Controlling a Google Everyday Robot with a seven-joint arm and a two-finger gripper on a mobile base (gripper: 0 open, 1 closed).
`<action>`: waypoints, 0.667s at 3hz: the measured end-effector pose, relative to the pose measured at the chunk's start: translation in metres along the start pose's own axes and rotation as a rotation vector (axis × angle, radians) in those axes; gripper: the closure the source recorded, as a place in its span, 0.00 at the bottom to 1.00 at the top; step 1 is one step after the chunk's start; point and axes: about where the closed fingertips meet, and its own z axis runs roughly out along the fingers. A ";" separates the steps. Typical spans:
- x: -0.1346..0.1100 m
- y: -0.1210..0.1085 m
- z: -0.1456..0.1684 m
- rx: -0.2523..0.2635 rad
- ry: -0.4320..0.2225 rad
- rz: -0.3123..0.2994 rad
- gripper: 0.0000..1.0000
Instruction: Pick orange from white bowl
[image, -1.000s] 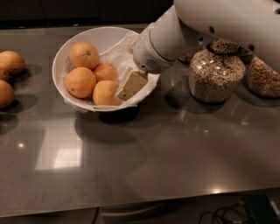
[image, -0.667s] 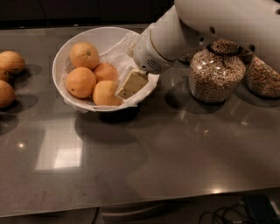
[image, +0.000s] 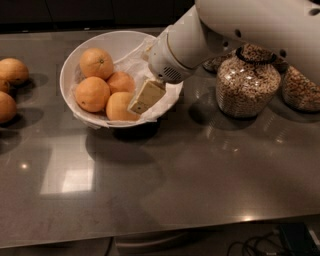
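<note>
Camera view: the white bowl sits on the grey countertop, left of centre and toward the back. It is lined with crumpled white paper that spills over the right rim.

We count four oranges in the bowl. One lies at the back, one at the left, one in the middle and partly hidden, and the front-right orange sits against the near rim.

The white arm reaches in from the upper right and slants down over the bowl's right side. The gripper is above the bowl. Its cream-coloured tip hovers above the right side of the front-right orange.

The gripper is wide open and not gripping the fruit, though the wrist housing covers most of it.

Also noted:
- Three loose oranges lie at the left edge of the counter, well apart from the bowl.
- A glass jar of grain stands to the right of the bowl.
- A second jar stands just beside the first, partly behind the arm.
</note>
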 end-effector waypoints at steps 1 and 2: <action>-0.017 -0.001 0.021 -0.018 -0.051 -0.027 0.38; -0.017 -0.001 0.021 -0.018 -0.051 -0.026 0.40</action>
